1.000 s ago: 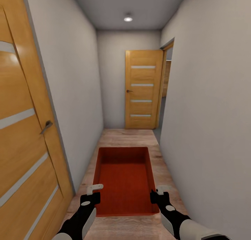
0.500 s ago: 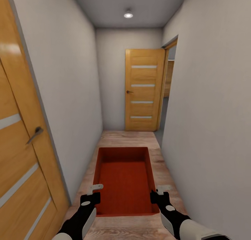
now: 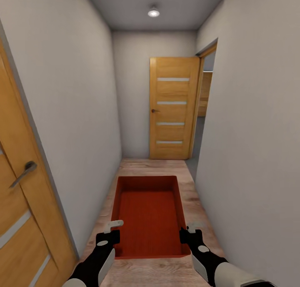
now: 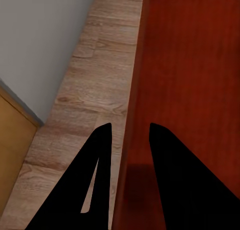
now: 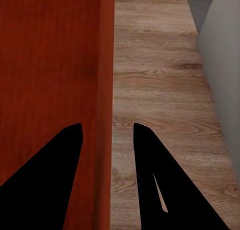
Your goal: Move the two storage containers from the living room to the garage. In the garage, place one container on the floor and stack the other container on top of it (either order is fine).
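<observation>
An orange-red ribbed storage container (image 3: 150,214) is held out in front of me above the wood plank floor of a narrow hallway. My left gripper (image 3: 112,230) is shut on its left wall and my right gripper (image 3: 189,230) on its right wall. In the left wrist view the container's wall (image 4: 135,89) runs between the black fingers of the left gripper (image 4: 130,132). In the right wrist view the container's wall (image 5: 106,64) passes between the fingers of the right gripper (image 5: 107,130) in the same way.
Pale grey walls close in on both sides. An orange door with glass slits (image 3: 171,112) stands at the hallway's far end beside an open doorway (image 3: 205,108) on the right. Another orange door (image 3: 18,195) with a handle is close on my left.
The view has advanced down the hallway: the left door has slid toward the picture's edge and the far door looks nearer. The container and both grippers keep their places in the view.
</observation>
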`<state>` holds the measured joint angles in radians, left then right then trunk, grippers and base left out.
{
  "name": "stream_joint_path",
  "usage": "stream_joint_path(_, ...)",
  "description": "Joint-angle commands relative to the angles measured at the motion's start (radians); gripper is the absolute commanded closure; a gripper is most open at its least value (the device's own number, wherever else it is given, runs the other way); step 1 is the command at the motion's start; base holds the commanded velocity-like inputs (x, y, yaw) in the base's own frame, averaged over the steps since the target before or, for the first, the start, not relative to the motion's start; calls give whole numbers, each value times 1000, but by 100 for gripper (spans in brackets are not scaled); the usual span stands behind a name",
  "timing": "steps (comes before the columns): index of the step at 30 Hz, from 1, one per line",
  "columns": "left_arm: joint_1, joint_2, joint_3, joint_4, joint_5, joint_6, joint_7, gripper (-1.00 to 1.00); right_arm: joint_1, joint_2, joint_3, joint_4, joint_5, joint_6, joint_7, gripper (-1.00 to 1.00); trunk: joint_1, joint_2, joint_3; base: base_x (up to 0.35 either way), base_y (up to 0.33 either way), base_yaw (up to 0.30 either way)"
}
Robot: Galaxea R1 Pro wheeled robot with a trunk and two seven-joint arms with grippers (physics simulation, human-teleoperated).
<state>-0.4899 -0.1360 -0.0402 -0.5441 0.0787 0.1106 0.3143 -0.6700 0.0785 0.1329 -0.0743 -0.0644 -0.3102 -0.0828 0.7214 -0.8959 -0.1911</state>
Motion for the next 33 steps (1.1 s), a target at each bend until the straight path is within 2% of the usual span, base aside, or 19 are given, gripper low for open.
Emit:
stream_joint_path(1, -1, 6, 19, -36, 3, 6, 6, 100, 0, 0, -2, 2, 5, 0, -2, 100, 1, -1, -2, 323, 0, 0)
stream_joint_path(33, -1, 6, 19, -36, 3, 6, 6, 100, 0, 0, -2, 2, 5, 0, -2, 100, 1, -1, -2, 323, 0, 0)
